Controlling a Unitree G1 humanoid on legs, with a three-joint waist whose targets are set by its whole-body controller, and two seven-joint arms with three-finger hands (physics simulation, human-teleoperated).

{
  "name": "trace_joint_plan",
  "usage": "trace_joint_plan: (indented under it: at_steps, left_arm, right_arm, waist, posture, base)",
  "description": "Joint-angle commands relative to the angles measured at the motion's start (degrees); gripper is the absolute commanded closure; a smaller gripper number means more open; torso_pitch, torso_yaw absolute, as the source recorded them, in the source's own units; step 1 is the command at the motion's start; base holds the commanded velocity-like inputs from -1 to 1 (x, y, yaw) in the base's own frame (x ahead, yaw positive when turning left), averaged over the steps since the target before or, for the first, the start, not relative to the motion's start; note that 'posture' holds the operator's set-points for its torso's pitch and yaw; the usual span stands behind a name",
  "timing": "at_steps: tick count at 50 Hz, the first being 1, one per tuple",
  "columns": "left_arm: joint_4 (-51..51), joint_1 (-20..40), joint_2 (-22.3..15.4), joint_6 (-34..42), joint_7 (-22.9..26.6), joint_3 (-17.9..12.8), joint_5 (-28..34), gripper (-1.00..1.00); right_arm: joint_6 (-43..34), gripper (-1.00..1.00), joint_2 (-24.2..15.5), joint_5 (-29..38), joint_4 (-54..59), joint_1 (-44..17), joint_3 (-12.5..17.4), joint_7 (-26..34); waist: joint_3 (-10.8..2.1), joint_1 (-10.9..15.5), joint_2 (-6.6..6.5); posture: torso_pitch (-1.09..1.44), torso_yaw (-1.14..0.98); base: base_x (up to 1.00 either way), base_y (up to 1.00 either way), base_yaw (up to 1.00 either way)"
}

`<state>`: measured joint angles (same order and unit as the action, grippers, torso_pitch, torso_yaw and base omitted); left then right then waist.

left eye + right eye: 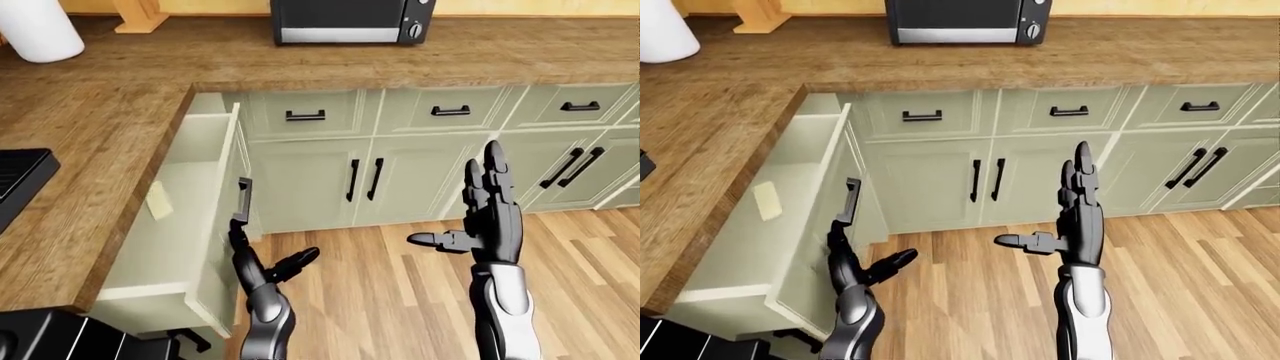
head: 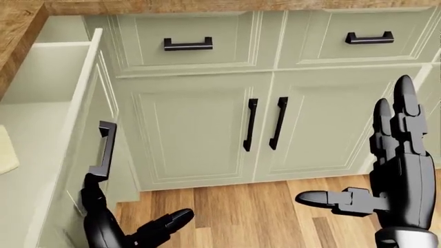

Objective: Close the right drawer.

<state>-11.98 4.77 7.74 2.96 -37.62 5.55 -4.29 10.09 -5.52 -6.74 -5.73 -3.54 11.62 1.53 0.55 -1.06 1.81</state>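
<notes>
Open drawer (image 1: 190, 217) at left-eye view's left, left hand (image 1: 262, 264) touching its face, microwave (image 1: 350, 21) on counter (image 1: 130, 90)

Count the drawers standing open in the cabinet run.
1: the open drawer sticks out at the left-eye view's left, under the counter corner. The other drawer fronts visible along the top row sit shut.

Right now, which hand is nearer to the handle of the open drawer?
Left. The left hand is just below the drawer handle, fingertips at the drawer front. The right hand is raised far to its right.
</notes>
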Motion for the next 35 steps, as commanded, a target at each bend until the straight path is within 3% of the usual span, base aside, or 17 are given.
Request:
trace_joint_plan:
  at_steps: [1, 35]
  left_arm:
    - [3.08, 0.99, -0.68, -2.72, -3.07, -2.40, 0.88, -1.00]
    - [4.13, 0.76, -5.77, -2.48, -6.31, -11.57, -5.00, -1.00]
  right_arm:
    - [1.44, -1.00, -0.48, -0.10, -2.55, -1.07, 0.40, -0.06]
    - [1.71, -1.00, -0.54, -0.19, -1.84, -1.17, 0.37, 0.18]
  waist:
    - [-1.15, 0.49, 0.09]
    - [-0.87, 0.48, -0.17]
  posture:
    - [0.00, 0.00]
    - [0.00, 0.00]
  base:
    - [0.00, 0.00, 0.00]
    - [0.00, 0.00, 0.00]
